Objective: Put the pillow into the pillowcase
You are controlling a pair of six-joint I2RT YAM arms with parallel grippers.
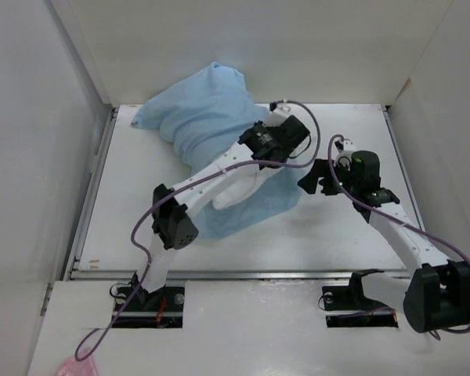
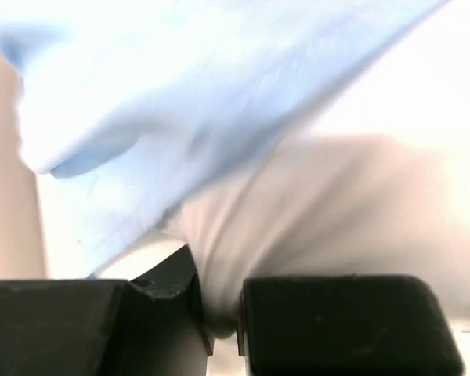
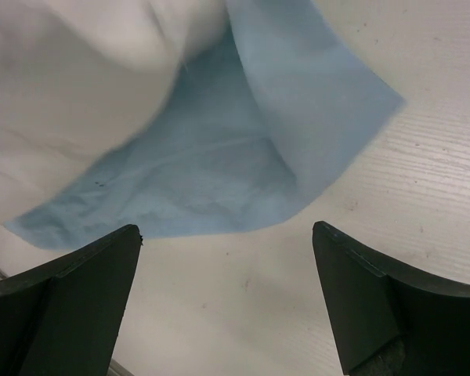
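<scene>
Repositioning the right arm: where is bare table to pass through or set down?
Bare table lies between the pillowcase and left wall, along the near edge, and beyond the right gripper. Crowded at centre, where the left gripper pinches the pillow.

Desk (image 1: 337, 235): white and flat, with walls at left, right and far sides. Pillowcase (image 1: 200, 117), light blue and wrinkled, lies on it from far left toward centre, its far end bunched against the back wall. Pillow (image 1: 233, 193), white, shows at the case's near end. Pink scrap (image 1: 77, 366) on the near-left ledge.
</scene>
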